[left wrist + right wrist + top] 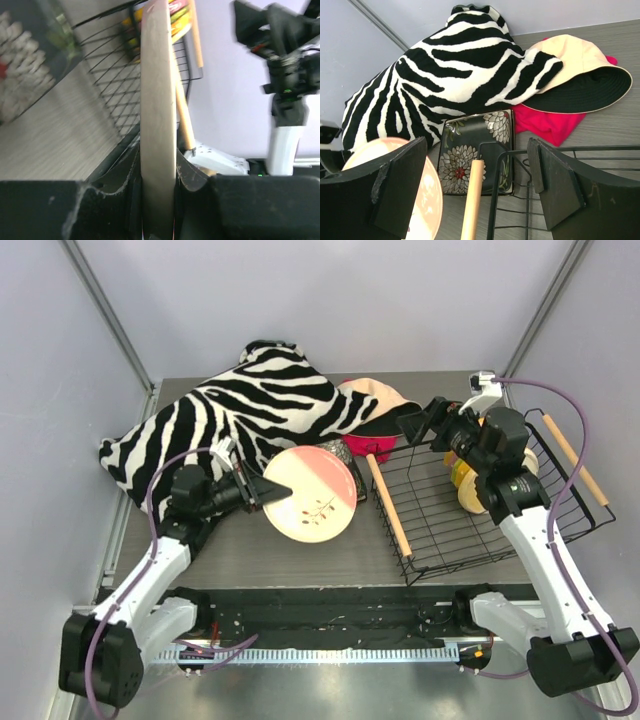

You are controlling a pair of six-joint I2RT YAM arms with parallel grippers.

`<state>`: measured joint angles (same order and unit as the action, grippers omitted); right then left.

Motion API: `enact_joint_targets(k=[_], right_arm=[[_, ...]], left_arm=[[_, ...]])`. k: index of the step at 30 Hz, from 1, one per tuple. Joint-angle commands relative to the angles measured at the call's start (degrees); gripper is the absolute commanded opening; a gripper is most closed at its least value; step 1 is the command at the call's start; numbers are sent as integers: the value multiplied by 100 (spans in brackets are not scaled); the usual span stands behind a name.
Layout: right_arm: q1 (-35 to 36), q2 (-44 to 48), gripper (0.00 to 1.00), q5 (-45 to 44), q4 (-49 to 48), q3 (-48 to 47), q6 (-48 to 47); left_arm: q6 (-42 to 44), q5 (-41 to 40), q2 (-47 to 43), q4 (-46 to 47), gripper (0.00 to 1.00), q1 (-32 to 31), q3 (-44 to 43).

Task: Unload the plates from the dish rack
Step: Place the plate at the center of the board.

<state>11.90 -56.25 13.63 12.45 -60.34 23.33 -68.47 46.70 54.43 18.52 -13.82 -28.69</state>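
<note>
The left gripper (262, 490) clenched the pink-cream plate (312, 495) by its rim, face up, extending toward the dish rack (440, 530); the right gripper (426, 424) stood released.

The plate (310, 495) is pink-cream, the cloth (240, 405) zebra-striped.

Table (300, 562) with dish rack (432, 502), zebra cloth (250, 405)

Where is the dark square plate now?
Right wrist view: the dark plate lies flat just left of the rack, beside its wooden handle, near the zebra cloth.
</note>
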Motion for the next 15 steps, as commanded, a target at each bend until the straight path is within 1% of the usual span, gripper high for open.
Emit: enact_joint_targets(k=[1,2,5,6,7,9,12,15], right_arm=[[-179,35,90,245,-76,-58,-171],[-214,26,90,341,-76,-49,-162],[-302,9,90,447,-93,13,-136],[-320,9,90,500,-93,31,-136],[-346,26,90,518,-102,74,-119],[-390,79,90,562,-111,136,-66],[-434,149,90,588,-146,233,-13],[-495,272,90,623,-120,285,5]], left_arm=[[930,-318,-670,-1656,0,-41,30],[1010,-389,-749,-2059,0,-76,65],[914,-512,-926,-2142,0,-208,267],[897,-573,-943,-2142,0,-365,328],[888,-765,-935,-2134,0,-445,346],[844,-951,-856,-2038,0,-760,372],[721,-1224,-505,-1607,0,-1191,390],[616,-1356,-206,-1195,0,-1324,399]])
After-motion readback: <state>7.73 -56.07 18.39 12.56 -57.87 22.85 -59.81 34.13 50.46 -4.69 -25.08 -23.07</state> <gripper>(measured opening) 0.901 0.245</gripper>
